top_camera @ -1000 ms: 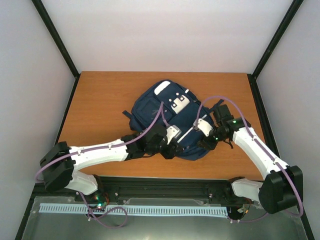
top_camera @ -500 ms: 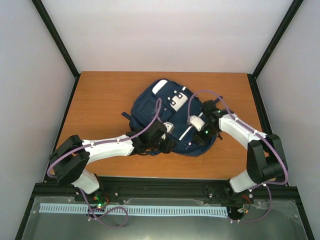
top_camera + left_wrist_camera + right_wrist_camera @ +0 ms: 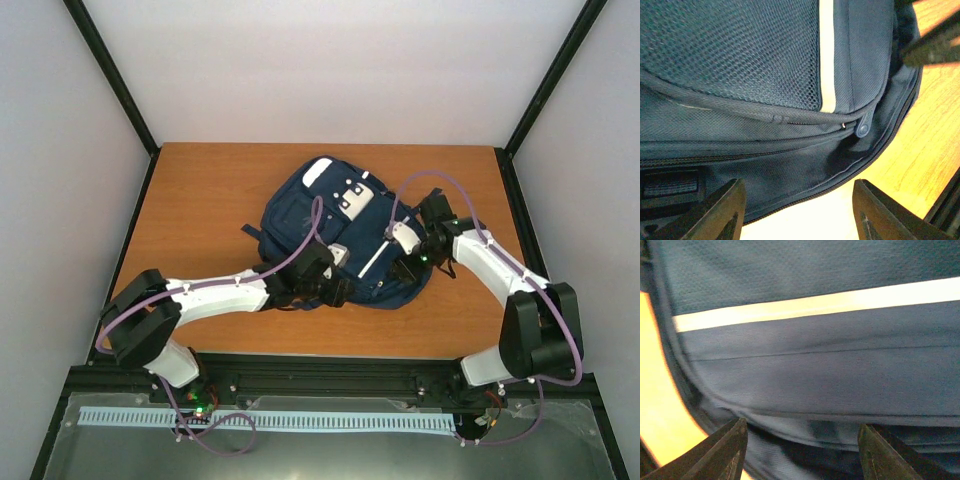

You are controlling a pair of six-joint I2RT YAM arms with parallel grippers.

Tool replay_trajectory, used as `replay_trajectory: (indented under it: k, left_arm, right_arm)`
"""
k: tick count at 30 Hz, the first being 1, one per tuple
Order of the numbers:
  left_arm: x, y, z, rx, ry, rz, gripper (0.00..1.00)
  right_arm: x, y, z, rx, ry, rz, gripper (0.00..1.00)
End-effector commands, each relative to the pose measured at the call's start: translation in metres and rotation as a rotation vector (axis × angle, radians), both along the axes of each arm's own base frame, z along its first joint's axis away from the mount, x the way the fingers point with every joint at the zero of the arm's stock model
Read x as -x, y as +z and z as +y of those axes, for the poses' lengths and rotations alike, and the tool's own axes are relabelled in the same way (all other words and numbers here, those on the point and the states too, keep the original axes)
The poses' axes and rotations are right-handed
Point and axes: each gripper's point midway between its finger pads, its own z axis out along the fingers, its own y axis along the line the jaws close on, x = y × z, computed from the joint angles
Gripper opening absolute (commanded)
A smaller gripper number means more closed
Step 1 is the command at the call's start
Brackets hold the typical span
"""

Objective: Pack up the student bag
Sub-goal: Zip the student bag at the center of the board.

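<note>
The navy student bag (image 3: 305, 212) lies flat in the middle of the wooden table, white patches and a white stripe facing up. My left gripper (image 3: 345, 290) is open at the bag's near edge; in the left wrist view (image 3: 797, 210) its fingers straddle the zipped rim of the bag (image 3: 740, 60) and a round zipper pull (image 3: 862, 130). My right gripper (image 3: 405, 272) is open at the bag's near right side; in the right wrist view (image 3: 802, 452) its fingers hover close over the bag fabric (image 3: 830, 375) below a white stripe (image 3: 815, 305). Neither holds anything.
Bare wooden table (image 3: 200, 200) surrounds the bag. Black frame posts (image 3: 110, 80) and white walls enclose the table. A dark strap (image 3: 255, 230) sticks out at the bag's left side.
The right arm swung in over the bag, then drew back a little to the right. The left gripper moved slightly away from me along the bag's near edge. The bag shifted slightly.
</note>
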Motion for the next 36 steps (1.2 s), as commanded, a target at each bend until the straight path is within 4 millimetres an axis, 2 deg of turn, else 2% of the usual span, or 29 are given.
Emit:
replay_trajectory:
  k: [1, 4, 11, 16, 20, 23, 30, 33, 36]
  left_arm:
    - [-0.007, 0.028, 0.002, 0.058, 0.051, -0.058, 0.61]
    - [-0.01, 0.031, 0.01, 0.044, 0.075, -0.079, 0.62]
    - [-0.018, 0.034, 0.033, 0.023, 0.198, -0.116, 0.62]
    - [-0.021, 0.036, 0.038, 0.018, 0.234, -0.127, 0.62]
    - [-0.023, 0.033, 0.041, -0.002, 0.25, -0.125, 0.62]
    - [-0.024, 0.031, 0.041, -0.007, 0.256, -0.122, 0.62]
    - [-0.024, 0.029, 0.04, -0.013, 0.252, -0.12, 0.62]
    - [-0.025, 0.029, 0.039, -0.017, 0.246, -0.12, 0.61]
    - [-0.025, 0.028, 0.038, -0.018, 0.241, -0.119, 0.62]
  right_arm:
    - [0.032, 0.005, 0.021, -0.093, 0.091, 0.062, 0.63]
    - [0.038, 0.0, 0.03, -0.08, 0.121, 0.067, 0.64]
    - [0.032, -0.014, 0.053, -0.058, 0.14, 0.072, 0.61]
    - [0.02, -0.018, 0.064, -0.034, 0.125, 0.047, 0.59]
    - [0.003, -0.02, 0.062, 0.028, 0.079, -0.017, 0.58]
    - [-0.006, -0.022, 0.056, 0.068, 0.05, -0.053, 0.51]
    - [-0.011, -0.016, 0.042, 0.131, 0.019, -0.116, 0.37]
    - [-0.003, -0.007, 0.052, 0.063, 0.051, -0.102, 0.38]
    - [0.012, -0.004, 0.069, -0.044, 0.092, -0.03, 0.48]
